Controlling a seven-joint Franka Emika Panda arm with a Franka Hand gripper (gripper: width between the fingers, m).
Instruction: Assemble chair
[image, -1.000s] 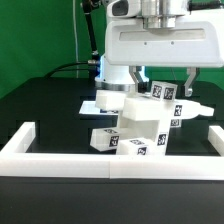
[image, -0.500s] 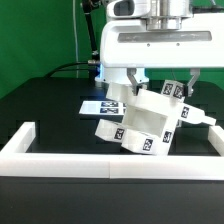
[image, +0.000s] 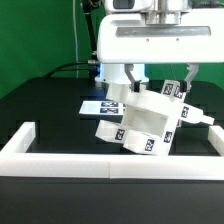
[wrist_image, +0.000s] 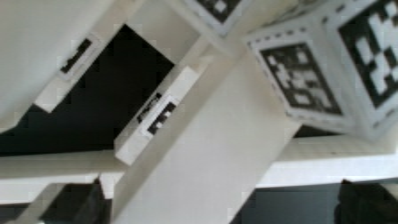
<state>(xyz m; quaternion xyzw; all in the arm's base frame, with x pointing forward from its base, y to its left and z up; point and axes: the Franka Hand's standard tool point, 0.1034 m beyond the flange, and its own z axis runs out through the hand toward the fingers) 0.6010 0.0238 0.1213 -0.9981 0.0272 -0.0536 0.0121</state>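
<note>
The chair is a part-built white assembly of blocky, tagged pieces. It stands tilted on the black table, just behind the front white rail. My gripper hangs right over its top, with one finger on each side of a plain white post. The jaws are wide open and hold nothing. In the wrist view a white post of the chair runs slantwise between the dark fingertips. Dark table shows between the post and one fingertip. My gripper is not closed on the post.
The marker board lies flat on the table behind the chair. A low white rail frames the workspace at the front and both sides. The arm's base stands at the back before a green curtain.
The chair has tipped from nearly upright to a clear slant. The gripper has stayed wide open above it and has stayed at the same height in the last half second.
</note>
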